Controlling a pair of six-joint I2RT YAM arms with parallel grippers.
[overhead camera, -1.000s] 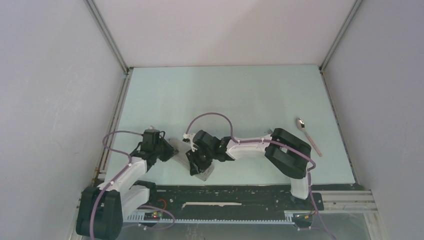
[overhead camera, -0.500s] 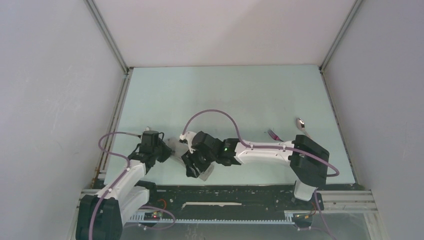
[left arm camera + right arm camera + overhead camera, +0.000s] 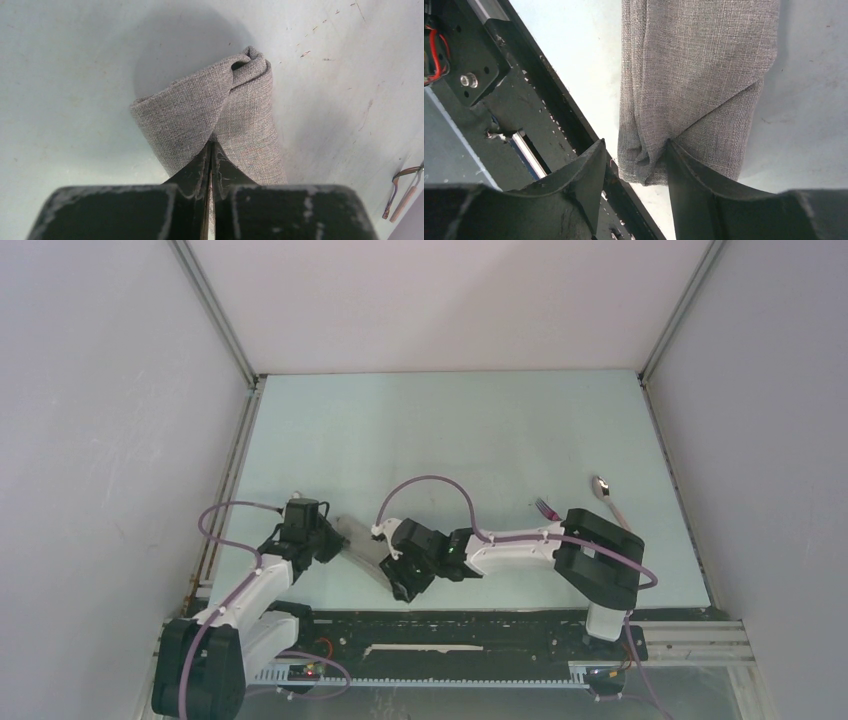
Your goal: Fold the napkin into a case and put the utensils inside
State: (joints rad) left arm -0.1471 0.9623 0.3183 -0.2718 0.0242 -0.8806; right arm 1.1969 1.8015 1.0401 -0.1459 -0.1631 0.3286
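The napkin (image 3: 358, 543) is folded into a narrow grey-beige strip, lying slantwise near the table's front edge between my two grippers. My left gripper (image 3: 328, 540) is shut on its left end; in the left wrist view the fingertips (image 3: 206, 155) pinch the cloth (image 3: 225, 107), which is rolled at its far end. My right gripper (image 3: 402, 578) is open over the strip's other end (image 3: 694, 65); one finger (image 3: 689, 172) rests on the cloth, the other (image 3: 586, 172) hangs over the table's edge. The fork (image 3: 547, 508) and the spoon (image 3: 612, 502) lie at the right.
The black base rail (image 3: 499, 80) runs right beside the napkin's near end. The fork and spoon also show small at the lower right of the left wrist view (image 3: 400, 192). Grey walls enclose the light table (image 3: 450, 430).
My right gripper has shifted right and toward the near edge, and the right arm's elbow swung. More of the napkin strip now shows stretched between the two grippers. The left arm hardly moved.
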